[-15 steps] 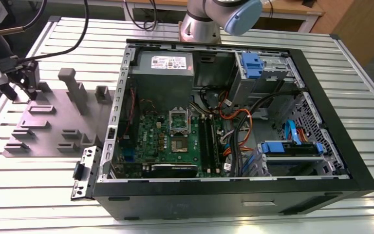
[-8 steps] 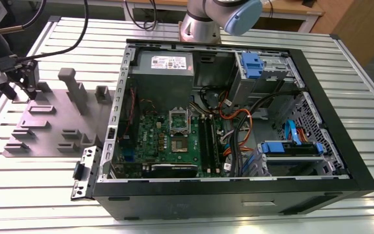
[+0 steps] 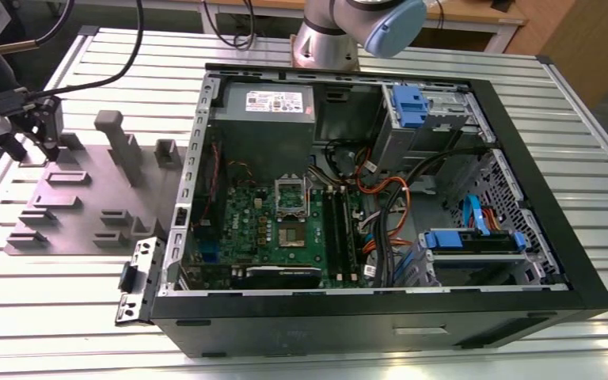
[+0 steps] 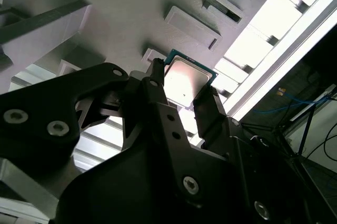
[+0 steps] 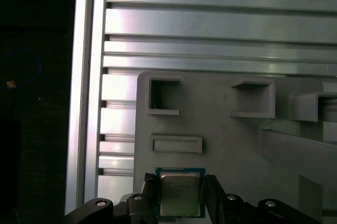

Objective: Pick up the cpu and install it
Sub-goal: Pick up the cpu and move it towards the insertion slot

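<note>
Gripper (image 4: 181, 83) is closed narrowly on the cpu (image 5: 180, 195), one dark finger (image 4: 158, 92) against each of two opposite edges of the chip. In both wrist views the silvery top of the cpu faces the camera, with a thin green border showing around it. The chip is lifted clear of the surface beneath it.

Just beneath lies the grey tray (image 3: 77, 218), a flat plate with raised blocks and small walled pockets. In the exterior view the gripper hangs over the tray's far corner, on the exterior view's left. The tray sits on the ribbed aluminium table (image 3: 51, 317), close to the table's edge on that same side.

Beside the tray, toward the exterior view's right, an open black computer case (image 3: 389, 324) lies on its side on the table. Inside it the green motherboard (image 3: 246, 214) lies flat, with the silver socket frame (image 3: 290, 194) near its middle, well apart from the gripper. A grey power supply (image 3: 267, 103) fills the case's far side, and a blue drive bracket (image 3: 408, 99) sits toward its far right corner. Beyond the case stands the arm's base (image 3: 325, 43) at the table's far edge.
</note>
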Controlling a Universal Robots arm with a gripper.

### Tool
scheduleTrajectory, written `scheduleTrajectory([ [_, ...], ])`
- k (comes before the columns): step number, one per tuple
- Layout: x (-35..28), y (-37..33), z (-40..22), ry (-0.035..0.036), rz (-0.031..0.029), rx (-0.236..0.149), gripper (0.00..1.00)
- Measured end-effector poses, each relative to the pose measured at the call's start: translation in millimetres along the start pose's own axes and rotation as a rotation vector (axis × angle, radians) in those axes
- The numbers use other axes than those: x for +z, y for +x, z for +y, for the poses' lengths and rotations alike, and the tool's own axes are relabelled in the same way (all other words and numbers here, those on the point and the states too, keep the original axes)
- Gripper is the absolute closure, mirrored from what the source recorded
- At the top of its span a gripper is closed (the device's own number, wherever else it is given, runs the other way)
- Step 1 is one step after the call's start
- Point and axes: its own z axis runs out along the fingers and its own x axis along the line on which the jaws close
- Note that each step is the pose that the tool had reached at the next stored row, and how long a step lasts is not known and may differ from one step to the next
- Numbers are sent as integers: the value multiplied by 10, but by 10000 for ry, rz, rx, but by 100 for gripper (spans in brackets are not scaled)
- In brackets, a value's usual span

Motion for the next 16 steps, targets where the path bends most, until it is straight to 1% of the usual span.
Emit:
scheduleTrajectory([
  [7, -28, 0, 1, 3, 4, 0, 53],
  [16, -47, 0, 2, 1, 1, 0, 53],
])
